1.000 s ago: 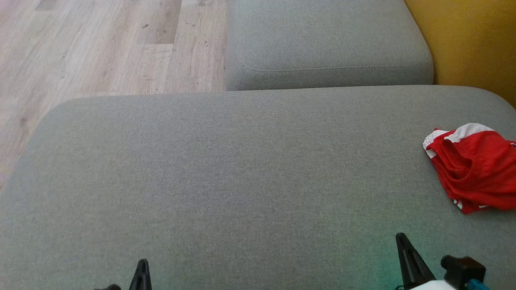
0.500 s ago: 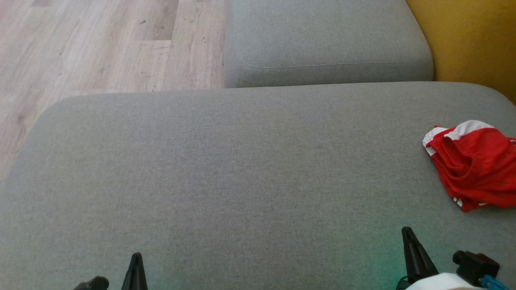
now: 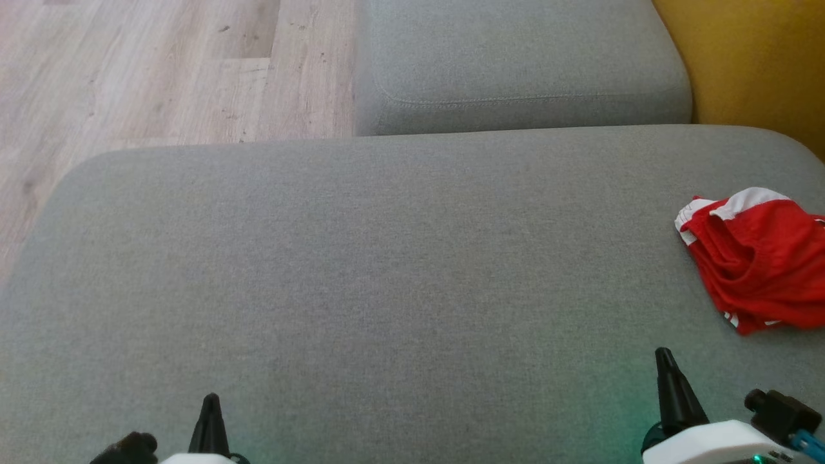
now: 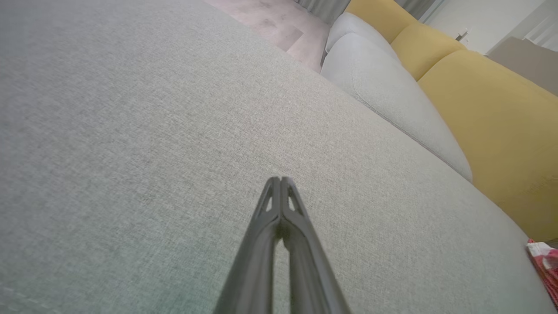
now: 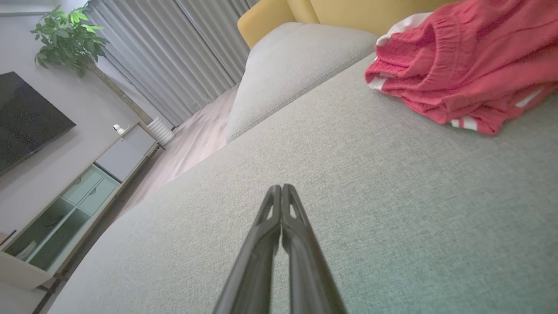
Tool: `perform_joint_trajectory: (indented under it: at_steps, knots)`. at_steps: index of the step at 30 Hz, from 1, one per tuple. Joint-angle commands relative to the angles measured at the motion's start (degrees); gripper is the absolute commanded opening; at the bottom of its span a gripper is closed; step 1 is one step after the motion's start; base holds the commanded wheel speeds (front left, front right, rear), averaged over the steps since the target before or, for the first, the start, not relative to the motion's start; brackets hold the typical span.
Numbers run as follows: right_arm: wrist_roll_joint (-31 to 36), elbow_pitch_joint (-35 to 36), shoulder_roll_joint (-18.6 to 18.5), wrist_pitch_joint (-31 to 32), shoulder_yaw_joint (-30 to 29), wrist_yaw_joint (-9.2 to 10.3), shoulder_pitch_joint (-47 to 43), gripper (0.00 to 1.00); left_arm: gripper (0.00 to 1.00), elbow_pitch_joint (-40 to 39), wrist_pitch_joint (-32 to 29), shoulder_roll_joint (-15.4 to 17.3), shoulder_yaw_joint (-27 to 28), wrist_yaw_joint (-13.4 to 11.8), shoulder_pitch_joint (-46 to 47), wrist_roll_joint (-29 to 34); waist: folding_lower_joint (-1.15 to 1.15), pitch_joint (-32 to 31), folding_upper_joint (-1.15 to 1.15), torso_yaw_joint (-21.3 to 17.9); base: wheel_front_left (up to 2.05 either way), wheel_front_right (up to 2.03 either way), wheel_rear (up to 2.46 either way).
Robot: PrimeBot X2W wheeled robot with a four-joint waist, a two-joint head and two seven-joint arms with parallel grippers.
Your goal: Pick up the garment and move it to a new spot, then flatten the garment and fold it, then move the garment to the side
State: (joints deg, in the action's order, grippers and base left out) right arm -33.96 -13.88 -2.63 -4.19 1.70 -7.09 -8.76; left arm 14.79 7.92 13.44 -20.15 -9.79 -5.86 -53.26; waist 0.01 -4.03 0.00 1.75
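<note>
The garment is a crumpled red piece with white trim, lying at the right edge of the grey cushion. In the right wrist view the garment lies ahead and to the right of my fingers. A corner of the garment peeks in at the right edge of the left wrist view. My right gripper is shut and empty, below and left of the garment, apart from it. Near the bottom left my left gripper is shut and empty over bare cushion. Both grippers have their fingers pressed together.
A second grey cushion lies beyond the big one, with a yellow sofa back at the right. Wooden floor shows at the upper left. A cabinet, a potted plant and curtains stand across the room.
The head camera has tipped slightly, shifting the whole scene up. Both grippers reach a little further into view. The garment lies as before.
</note>
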Motion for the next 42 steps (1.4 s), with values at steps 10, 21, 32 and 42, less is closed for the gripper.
perform_joint_trajectory:
  at_steps: [10,21,32,42]
  knots:
    - [-7.56,1.4,-1.17,0.9,-0.48,-0.15,4.13,0.0,0.0,-1.33,-1.73,-1.13,4.32,2.35,4.11,-4.93,-0.01,0.47,0.0,-0.2,0.0,0.0,0.0]
    - [-14.9,1.21,-1.31,1.95,-1.18,-0.18,5.6,0.0,0.0,-1.26,-3.43,-2.39,7.35,4.42,5.2,-9.7,-0.01,0.99,0.0,-0.41,0.0,0.0,0.0]
    - [-22.2,1.01,-1.4,3.06,-1.94,-0.22,7.07,0.0,0.0,-1.18,-5.15,-3.66,10.41,6.5,6.3,-14.47,-0.01,1.51,0.0,-0.63,0.0,0.0,0.0]
    - [-28.81,0.83,-1.46,4.1,-2.68,-0.25,8.42,0.0,0.0,-1.11,-6.72,-4.82,13.19,8.39,7.3,-18.8,-0.01,1.99,0.0,-0.82,0.0,0.0,0.0]
